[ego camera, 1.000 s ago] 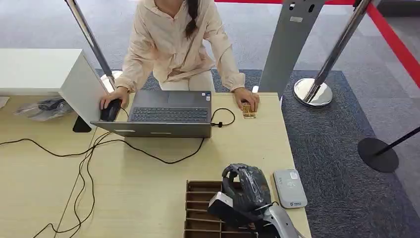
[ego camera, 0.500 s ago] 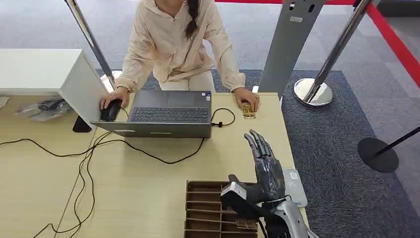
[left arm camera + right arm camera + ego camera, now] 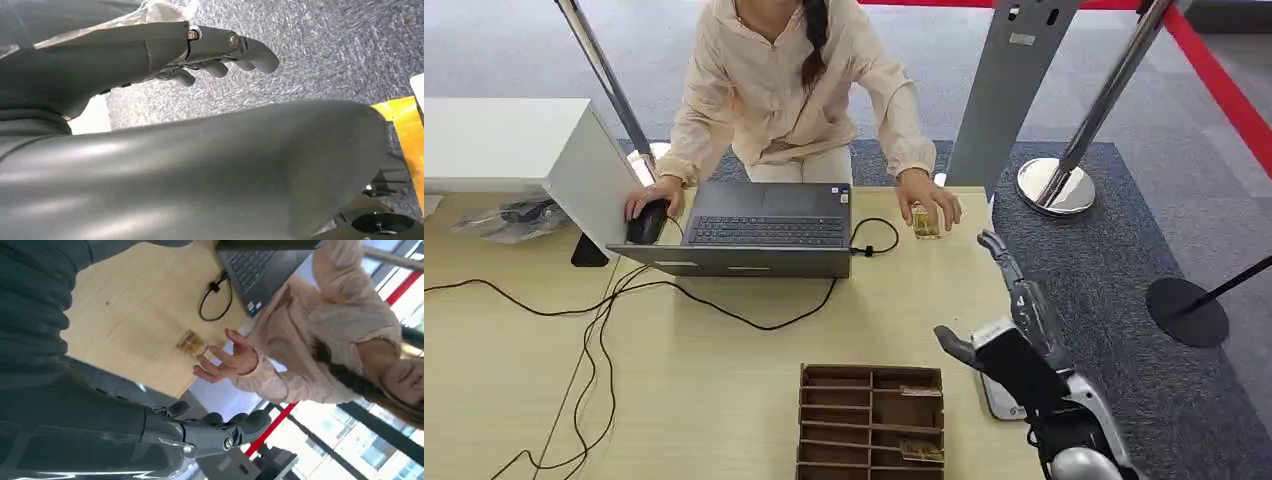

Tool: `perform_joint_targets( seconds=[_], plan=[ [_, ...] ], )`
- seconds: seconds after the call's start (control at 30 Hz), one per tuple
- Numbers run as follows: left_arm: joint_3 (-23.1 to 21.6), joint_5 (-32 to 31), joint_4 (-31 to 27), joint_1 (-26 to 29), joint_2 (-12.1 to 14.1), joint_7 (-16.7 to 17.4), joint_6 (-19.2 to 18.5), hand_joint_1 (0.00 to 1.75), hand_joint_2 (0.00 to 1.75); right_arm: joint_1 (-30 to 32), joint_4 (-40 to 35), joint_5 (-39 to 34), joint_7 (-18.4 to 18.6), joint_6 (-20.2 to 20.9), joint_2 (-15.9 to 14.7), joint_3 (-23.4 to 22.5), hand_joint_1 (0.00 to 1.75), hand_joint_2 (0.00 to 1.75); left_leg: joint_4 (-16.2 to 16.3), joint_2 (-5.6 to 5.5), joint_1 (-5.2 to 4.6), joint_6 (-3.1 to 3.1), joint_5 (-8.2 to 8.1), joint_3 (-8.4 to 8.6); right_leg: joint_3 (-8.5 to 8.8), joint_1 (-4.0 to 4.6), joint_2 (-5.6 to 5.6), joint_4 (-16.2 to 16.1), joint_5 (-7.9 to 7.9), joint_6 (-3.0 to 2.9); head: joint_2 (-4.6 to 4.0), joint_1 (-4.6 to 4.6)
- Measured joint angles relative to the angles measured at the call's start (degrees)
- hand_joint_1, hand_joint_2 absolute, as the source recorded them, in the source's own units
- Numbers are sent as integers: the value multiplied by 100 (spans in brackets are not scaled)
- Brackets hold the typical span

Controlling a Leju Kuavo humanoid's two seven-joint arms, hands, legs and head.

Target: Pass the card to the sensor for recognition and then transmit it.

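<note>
- Card (image 3: 921, 451): what looks like one lies flat in a near slot of the brown slotted tray (image 3: 824, 374), and another lies in a slot farther back. I judge they are stored there so one can be lifted out singly.
- Right hand (image 3: 1029, 320) is raised over the right edge of the worktop (image 3: 724, 370). Its fingers (image 3: 247, 421) are stretched out and apart, pointing far toward the person, and no card shows in them.
- Sensor (image 3: 996, 400), a pale flat pad, lies just right of the tray and is partly covered by that hand. It is likely set close so a card travels little.
- Person's hand (image 3: 929, 195) hovers over a small amber thing (image 3: 925, 222) at the far right of the worktop, beside the laptop (image 3: 764, 230), seemingly ready to receive.
- Left hand (image 3: 210, 50) hangs over the carpet, its fingers stretched out open and holding nothing.
</note>
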Motion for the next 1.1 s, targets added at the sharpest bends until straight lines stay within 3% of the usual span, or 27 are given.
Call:
perform_joint_targets(
  seconds=[0.07,0.13,0.2,0.27,0.43,0.63,0.93,1.1],
  plan=[
    [9,-2,2,-2,18,-11,-17,0,0,63,-138,-1363,-411,746,-171,-313,0,175,1,0,-1,0,0,2,0,-1,0,-2,0,0,0,0],
    [24,-20,2,2,50,-42,-66,0,0,200,-216,-2691,-671,1850,-464,-759,0,175,2,-3,-1,0,0,0,1,-2,-2,-3,0,0,0,0],
    [28,-22,2,9,83,-50,-74,0,0,358,-205,-3192,-699,2441,-730,-1163,0,175,1,-2,-1,0,-1,-1,1,-2,-1,-3,0,0,0,2],
    [28,-20,2,4,114,-48,-76,0,0,548,-168,-3333,-734,2725,-924,-1479,0,175,1,-2,-2,2,-4,0,1,-2,0,-3,0,0,0,2],
    [33,-17,2,5,190,20,-85,0,0,1023,-17,-3495,-893,2943,-1189,-2032,0,175,0,-2,0,3,-4,-1,1,-1,-1,-3,-1,0,0,0],
    [37,-17,2,-5,256,55,-81,0,0,1284,241,-3532,-1206,2939,-1237,-2338,0,175,-1,0,0,3,-4,0,2,0,0,-2,-1,0,0,0],
    [41,-17,0,-16,317,52,-68,0,0,1300,512,-3322,-1494,2808,-1186,-2487,0,175,-1,0,0,3,-4,0,3,-1,0,-1,-1,0,0,0],
    [44,-20,0,-19,319,44,-63,0,0,1193,538,-2767,-1516,2475,-1064,-2480,0,175,-1,1,0,3,-4,0,3,0,0,-1,-1,0,0,2]
  ],
)
